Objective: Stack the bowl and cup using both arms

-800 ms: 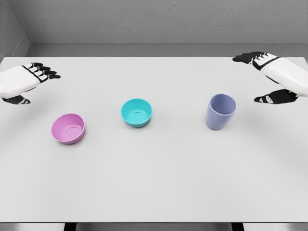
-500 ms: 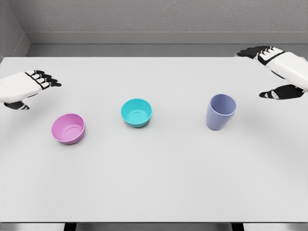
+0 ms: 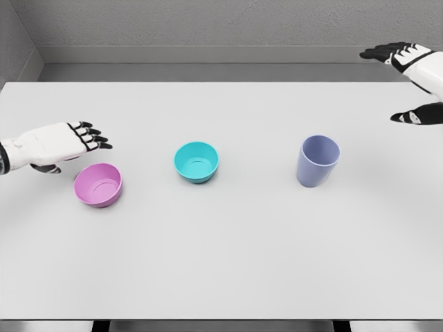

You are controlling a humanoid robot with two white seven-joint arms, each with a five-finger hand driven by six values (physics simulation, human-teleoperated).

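My left hand (image 3: 66,144), fingers spread and holding nothing, hovers just up-left of the pink bowl (image 3: 99,185), nearer it than my right hand (image 3: 415,83).

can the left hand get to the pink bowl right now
Probably yes. The left hand hovers open just beyond the pink bowl, with only bare table around it.
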